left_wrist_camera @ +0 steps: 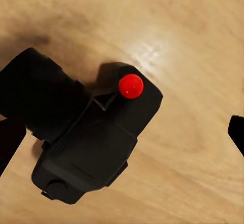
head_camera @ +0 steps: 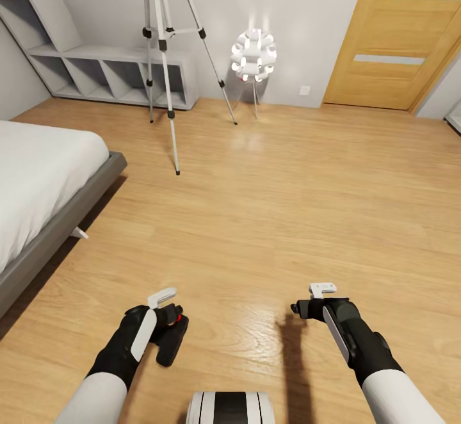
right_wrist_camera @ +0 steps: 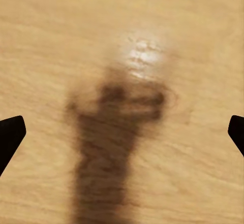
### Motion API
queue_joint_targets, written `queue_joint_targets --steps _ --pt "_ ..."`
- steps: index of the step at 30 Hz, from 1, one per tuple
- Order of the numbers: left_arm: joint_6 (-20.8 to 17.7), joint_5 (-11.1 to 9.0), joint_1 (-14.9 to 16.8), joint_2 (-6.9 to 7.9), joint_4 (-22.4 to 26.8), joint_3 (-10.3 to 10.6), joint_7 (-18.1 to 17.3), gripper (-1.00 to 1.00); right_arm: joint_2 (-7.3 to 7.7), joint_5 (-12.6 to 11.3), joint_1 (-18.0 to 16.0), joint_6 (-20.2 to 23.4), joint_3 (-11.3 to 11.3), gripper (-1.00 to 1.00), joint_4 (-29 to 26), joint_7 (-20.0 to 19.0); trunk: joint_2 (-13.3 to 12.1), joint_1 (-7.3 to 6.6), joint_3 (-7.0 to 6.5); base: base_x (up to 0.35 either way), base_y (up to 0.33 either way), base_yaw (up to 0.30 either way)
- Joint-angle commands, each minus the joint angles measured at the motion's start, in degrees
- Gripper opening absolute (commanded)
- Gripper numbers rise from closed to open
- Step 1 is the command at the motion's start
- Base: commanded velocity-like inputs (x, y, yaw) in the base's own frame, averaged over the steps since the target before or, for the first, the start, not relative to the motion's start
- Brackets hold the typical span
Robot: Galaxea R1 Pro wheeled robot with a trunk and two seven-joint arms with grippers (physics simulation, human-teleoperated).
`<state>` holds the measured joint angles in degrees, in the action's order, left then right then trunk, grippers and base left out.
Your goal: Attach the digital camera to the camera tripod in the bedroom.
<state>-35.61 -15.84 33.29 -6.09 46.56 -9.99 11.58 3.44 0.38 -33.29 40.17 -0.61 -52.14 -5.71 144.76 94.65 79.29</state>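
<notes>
Digital camera (left_wrist_camera: 91,142) is seen between the spread jaws of the left gripper (left_wrist_camera: 122,137); right gripper (right_wrist_camera: 122,132) is spread, ungrasping.

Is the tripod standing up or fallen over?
Standing up. The tripod has its three legs spread, feet on the floor.

**Three viewpoints, one shared floor**

Head view: high up, facing forward and down over the wooden floor (head_camera: 275,206) toward the far wall, wide and distant. Left wrist view: straight down, very close over the digital camera (left_wrist_camera: 96,142), also seen low in the head view. Right wrist view: straight down, near the same floor.
</notes>
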Motion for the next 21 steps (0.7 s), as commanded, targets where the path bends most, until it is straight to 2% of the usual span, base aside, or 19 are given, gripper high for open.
queue_joint_targets --steps 1,5,8,16,21 --pt "-0.24 -0.59 0.02 -0.05 0.06 0.19 0.44 1.00 0.03 0.07 -0.02 0.25 -0.07 1.00 -0.07 -0.18 0.02 -0.01 0.04 0.000 0.000 0.000" --pt "-0.23 -0.54 0.01 0.02 -0.62 2.26 0.55 1.00 0.01 0.06 -0.02 0.22 -0.09 1.00 -0.07 -0.18 0.02 -0.01 0.04 0.000 0.000 0.000" --pt "-0.11 0.22 0.01 0.07 -2.37 5.56 0.93 1.00 -0.06 0.06 -0.02 0.19 -0.09 1.00 -0.07 -0.18 0.02 -0.01 0.04 0.000 0.000 0.000" --pt "0.22 4.87 0.02 0.04 -5.91 14.27 3.93 1.00 -0.05 0.06 -0.02 0.18 -0.10 1.00 -0.07 -0.18 0.02 -0.01 0.04 0.000 0.000 0.000" --pt "1.11 5.98 0.02 0.03 -7.03 16.00 5.66 1.00 -0.04 0.06 -0.02 0.18 -0.10 1.00 -0.07 -0.18 0.02 -0.01 0.04 0.000 0.000 0.000"
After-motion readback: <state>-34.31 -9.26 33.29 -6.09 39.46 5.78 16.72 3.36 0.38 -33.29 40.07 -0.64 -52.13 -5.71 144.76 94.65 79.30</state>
